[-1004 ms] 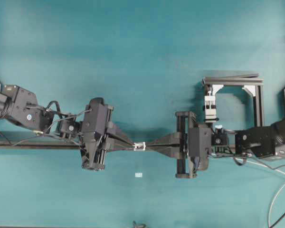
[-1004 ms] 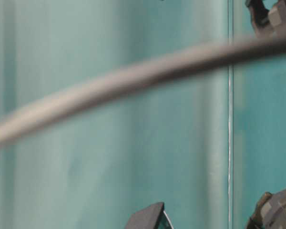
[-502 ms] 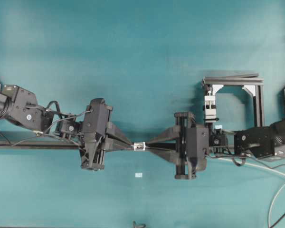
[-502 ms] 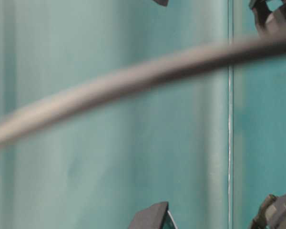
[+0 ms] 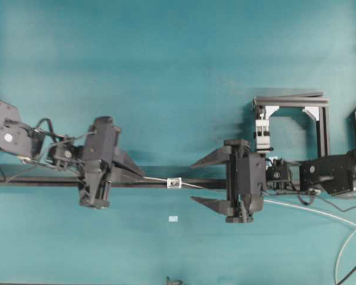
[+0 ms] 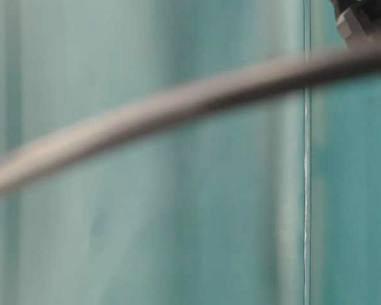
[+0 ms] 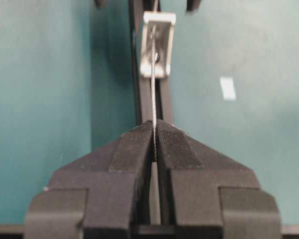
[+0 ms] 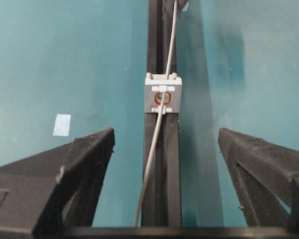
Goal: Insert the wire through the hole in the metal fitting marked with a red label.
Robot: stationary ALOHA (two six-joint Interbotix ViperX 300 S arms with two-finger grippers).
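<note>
At centre frame the wire (image 8: 159,119) passes through the hole (image 8: 162,95) of the metal fitting (image 5: 174,182), mounted on a dark rail (image 5: 47,182) across the teal counter (image 5: 166,71). The left gripper (image 7: 154,144) pinches the wire left of the fitting; the right gripper (image 5: 206,179) stands wide, apart from the wire.

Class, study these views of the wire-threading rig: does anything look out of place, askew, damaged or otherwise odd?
Nothing looks damaged. The wire passes through the metal fitting on the black rail, pinched by the left gripper; the right gripper stands open. One oddity: a blurred cable crosses the table-level view, hiding the work.
</note>
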